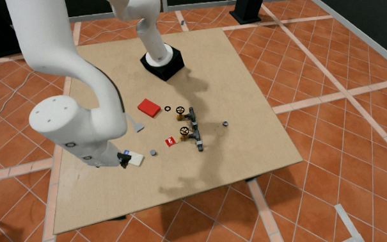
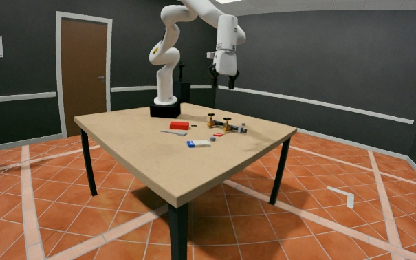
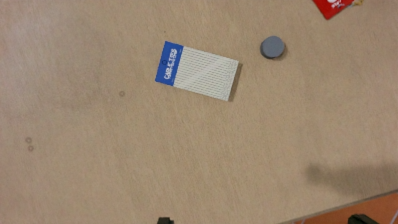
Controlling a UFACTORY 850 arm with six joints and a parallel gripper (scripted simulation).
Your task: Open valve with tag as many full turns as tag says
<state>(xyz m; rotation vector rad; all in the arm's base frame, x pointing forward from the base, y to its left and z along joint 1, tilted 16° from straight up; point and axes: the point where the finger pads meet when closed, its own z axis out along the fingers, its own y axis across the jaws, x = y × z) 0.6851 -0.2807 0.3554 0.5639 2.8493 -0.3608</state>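
Two valves with black handwheels stand on a grey pipe (image 1: 196,129) (image 2: 238,129) on the table (image 1: 234,80) (image 2: 141,151). The far valve (image 1: 180,110) (image 2: 210,118) has no tag. The near valve (image 1: 184,130) (image 2: 227,124) has a red tag (image 1: 170,141) (image 2: 218,134) (image 3: 332,6) chained to it, lying flat beside it. The writing on the tag is too small to read. My gripper (image 2: 223,82) (image 3: 260,220) (image 1: 123,159) is open and empty. It hangs high above the table, over the blue-and-white card, well away from the valves.
A blue-and-white card (image 1: 135,157) (image 2: 198,143) (image 3: 200,71) and a grey disc (image 1: 153,152) (image 2: 212,139) (image 3: 272,47) lie below the gripper. A red block (image 1: 148,107) (image 2: 179,125), a black ring (image 1: 167,108), a grey flat tool (image 1: 138,126) and a grey nut (image 1: 223,123) lie around the valves.
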